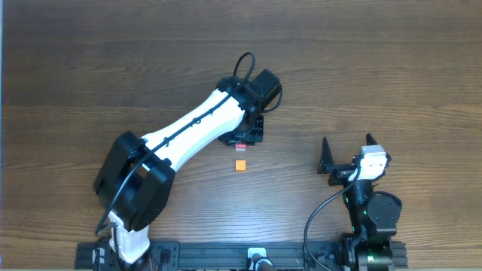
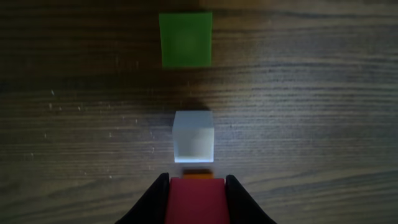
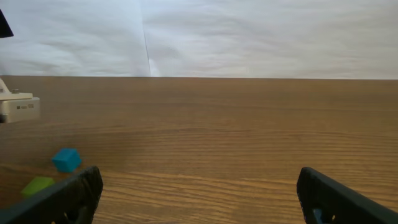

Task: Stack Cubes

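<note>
My left gripper [image 2: 197,182] is shut on a red cube [image 2: 197,202], which it holds a little above the table. The edge of an orange cube [image 2: 197,176] shows just past the red one, below it. In the top view the orange cube [image 1: 240,165] lies on the table just in front of the left gripper [image 1: 241,141] and the red cube [image 1: 241,147]. A white cube [image 2: 194,135] and a green cube [image 2: 185,39] lie farther out in line. My right gripper [image 1: 346,144] stands open at the right, holding nothing.
The right wrist view shows a blue cube [image 3: 66,159] and the green cube [image 3: 37,185] on the wooden table [image 3: 249,124], off to one side of the open right gripper [image 3: 199,177]. A pale wall stands beyond the table's far edge.
</note>
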`<state>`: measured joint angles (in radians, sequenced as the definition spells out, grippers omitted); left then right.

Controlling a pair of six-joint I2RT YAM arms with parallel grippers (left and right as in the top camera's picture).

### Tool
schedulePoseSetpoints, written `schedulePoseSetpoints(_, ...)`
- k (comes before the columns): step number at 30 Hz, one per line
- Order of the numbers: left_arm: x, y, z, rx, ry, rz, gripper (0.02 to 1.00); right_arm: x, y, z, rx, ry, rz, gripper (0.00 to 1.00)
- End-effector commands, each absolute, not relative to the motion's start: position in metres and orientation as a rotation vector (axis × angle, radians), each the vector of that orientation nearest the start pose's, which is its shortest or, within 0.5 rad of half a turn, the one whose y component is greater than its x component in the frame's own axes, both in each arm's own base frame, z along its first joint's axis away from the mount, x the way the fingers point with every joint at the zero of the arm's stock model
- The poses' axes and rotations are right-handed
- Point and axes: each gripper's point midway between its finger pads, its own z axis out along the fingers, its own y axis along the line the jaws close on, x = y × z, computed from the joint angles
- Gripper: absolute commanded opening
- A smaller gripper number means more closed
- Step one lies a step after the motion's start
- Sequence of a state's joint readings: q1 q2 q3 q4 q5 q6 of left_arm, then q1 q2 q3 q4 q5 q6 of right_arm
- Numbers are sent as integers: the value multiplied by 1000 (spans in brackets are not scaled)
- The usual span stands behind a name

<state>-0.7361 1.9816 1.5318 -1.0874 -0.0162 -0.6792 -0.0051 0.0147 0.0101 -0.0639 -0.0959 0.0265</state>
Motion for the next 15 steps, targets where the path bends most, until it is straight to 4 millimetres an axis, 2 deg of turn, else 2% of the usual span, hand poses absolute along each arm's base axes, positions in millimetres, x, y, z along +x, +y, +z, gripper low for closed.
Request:
schedulePoseSetpoints(1,290,-246,48,101,3097,55,40,245,18,158,-57,1638,108,993)
schedulePoseSetpoints(10,286,-242,33,63,3120,85,40,245,18,158,-57,1638,108,993)
schedulePoseSetpoints(15,287,-242,33,56,3119,82,42,245,18,158,-57,1638,108,993)
